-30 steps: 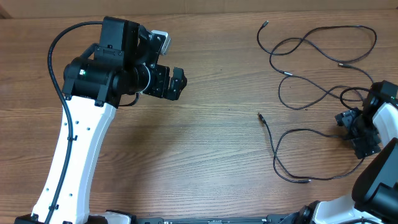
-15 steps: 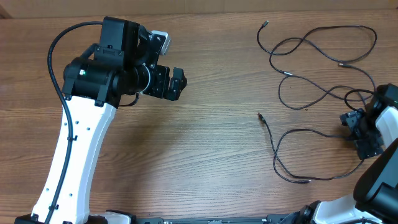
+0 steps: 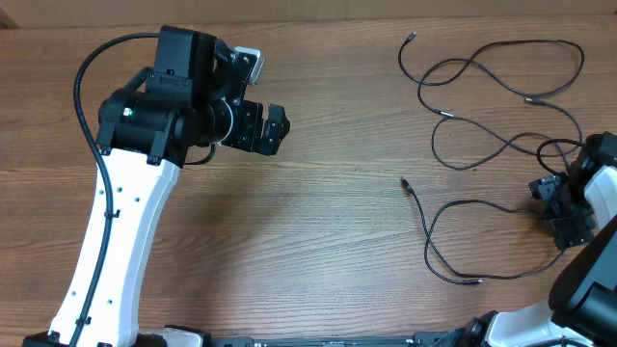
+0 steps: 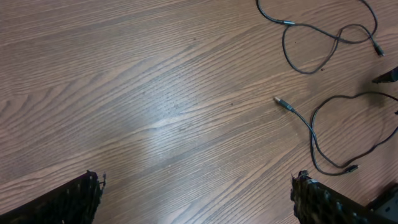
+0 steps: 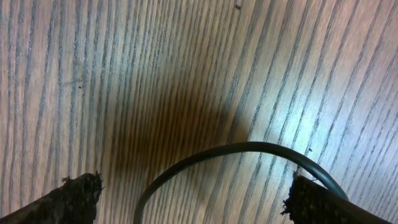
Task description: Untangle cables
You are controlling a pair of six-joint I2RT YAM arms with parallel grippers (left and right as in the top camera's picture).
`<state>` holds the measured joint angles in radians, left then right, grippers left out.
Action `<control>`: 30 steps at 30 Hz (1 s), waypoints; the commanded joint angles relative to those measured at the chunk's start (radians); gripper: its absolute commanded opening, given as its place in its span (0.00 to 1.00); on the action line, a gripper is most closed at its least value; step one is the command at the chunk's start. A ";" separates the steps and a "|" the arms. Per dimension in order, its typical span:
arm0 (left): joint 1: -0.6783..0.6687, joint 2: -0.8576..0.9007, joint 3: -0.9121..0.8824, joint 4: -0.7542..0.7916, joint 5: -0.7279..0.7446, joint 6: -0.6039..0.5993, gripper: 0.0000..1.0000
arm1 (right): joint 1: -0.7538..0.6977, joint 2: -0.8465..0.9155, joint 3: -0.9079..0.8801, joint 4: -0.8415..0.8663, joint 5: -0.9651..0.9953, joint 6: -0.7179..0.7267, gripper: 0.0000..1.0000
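A brown wood-grain desk [image 3: 328, 241] fills every view, but for a thin lighter strip beyond its far edge in the overhead view. The cables [image 3: 472, 201] lie in loose, overlapping loops on the right part of the desk, with one plug [image 3: 403, 179] pointing toward the centre. The left arm [image 3: 116, 222] reaches up over the left side, well apart from the cables. The left end effector [image 3: 277, 128] is spread wide above bare wood. The right arm [image 3: 588, 280] comes in at the right edge. The right end effector [image 3: 561, 207] sits low over the loops with its fingers wide, and one of the cables [image 5: 249, 147] curves across the desk between them, ungripped.
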<state>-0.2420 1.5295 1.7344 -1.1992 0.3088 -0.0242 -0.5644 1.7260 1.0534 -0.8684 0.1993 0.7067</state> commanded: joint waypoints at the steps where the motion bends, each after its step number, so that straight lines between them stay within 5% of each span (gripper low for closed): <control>1: 0.002 -0.013 0.000 0.000 -0.005 -0.006 0.99 | -0.008 0.006 -0.007 0.007 0.032 0.016 0.96; 13: 0.002 -0.013 0.000 -0.013 -0.005 -0.006 0.99 | -0.010 0.059 -0.007 0.072 0.073 0.077 0.92; 17: 0.002 -0.013 0.000 -0.013 -0.005 -0.006 0.99 | -0.009 0.059 -0.007 0.087 0.073 0.077 0.73; 23: 0.002 -0.013 0.000 -0.012 -0.005 -0.006 1.00 | -0.010 0.059 -0.007 0.090 0.075 0.078 0.68; 30: 0.002 -0.013 0.000 -0.012 -0.006 -0.006 1.00 | -0.010 0.059 -0.007 0.125 0.099 0.078 0.47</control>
<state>-0.2420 1.5295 1.7344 -1.2110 0.3088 -0.0238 -0.5690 1.7824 1.0523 -0.7605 0.2710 0.7830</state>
